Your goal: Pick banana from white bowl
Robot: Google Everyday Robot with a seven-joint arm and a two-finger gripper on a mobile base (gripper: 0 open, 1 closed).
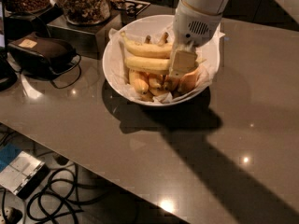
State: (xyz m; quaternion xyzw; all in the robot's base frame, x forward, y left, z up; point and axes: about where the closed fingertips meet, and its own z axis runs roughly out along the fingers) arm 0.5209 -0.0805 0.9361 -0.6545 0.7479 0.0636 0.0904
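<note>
The white bowl [111, 62], lined with white paper, stands on the brown table and holds several bananas. The long, pale-yellow, nearly straight banana [145, 63] lies across the middle of the bowl. A more curved long banana [145, 48] lies just behind it, and short plump orange-yellow bananas [148, 82] lie in front. My gripper [181, 64] reaches down into the bowl from above, at the right end of the straight banana, and hides part of that end. The white wrist housing [198, 17] covers the bowl's right back part.
Glass jars of dark snacks [85, 3] stand on a metal box [77, 31] behind the bowl to the left. A dark pouch with a cable [41, 52] lies at the left. The table's front edge [93, 171] runs diagonally; cables [70, 197] lie on the floor below.
</note>
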